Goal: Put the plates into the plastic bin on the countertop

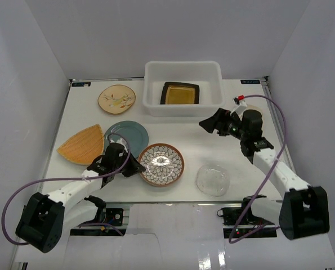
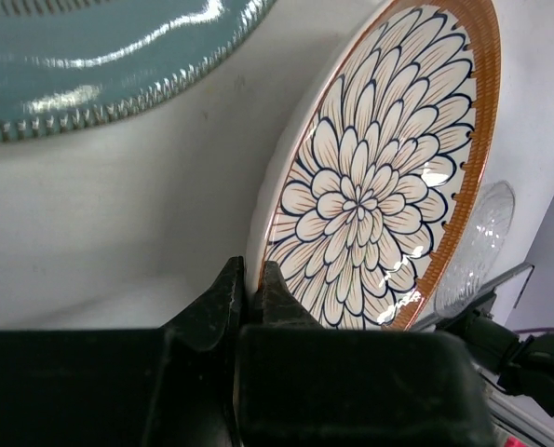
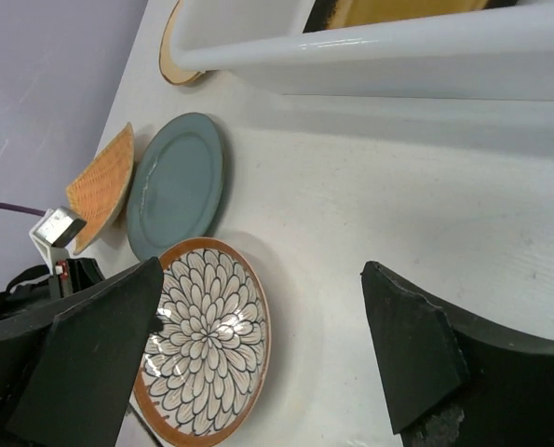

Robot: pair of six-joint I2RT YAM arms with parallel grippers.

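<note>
From above, the flat plain white countertop (image 1: 190,138) sits boxed in by pale bare walls (image 1: 156,34) on three sides. At its far edge stands the translucent-white rectangular plastic bin (image 1: 153,101), with the black-rimmed square amber plate (image 1: 180,94) lying flat inside it. Left of the bin rests the cream floral round plate (image 1: 117,98). Nearer me, the orange fan-shaped plate (image 1: 81,145) and the plain teal round plate (image 1: 130,132) lie just beside each other. The brown-rimmed white petal-patterned round plate (image 1: 162,164) lies in front of the teal one, and the clear glass plate (image 1: 213,179) is off to its right. My left gripper (image 1: 137,167) sits at the petal plate's left rim. My right gripper (image 1: 206,124) hovers over bare surface before the bin's right end. In my left wrist view, my two fingers (image 2: 222,303) are pinched tight on the petal plate's rim, with the teal plate's edge at upper left and the glass plate beyond. In my right wrist view, my fingers (image 3: 109,345) stand wide apart with nothing between them, above white tabletop. The bin's wall runs across the top, and the teal, fan and petal plates lie to the left.
</note>
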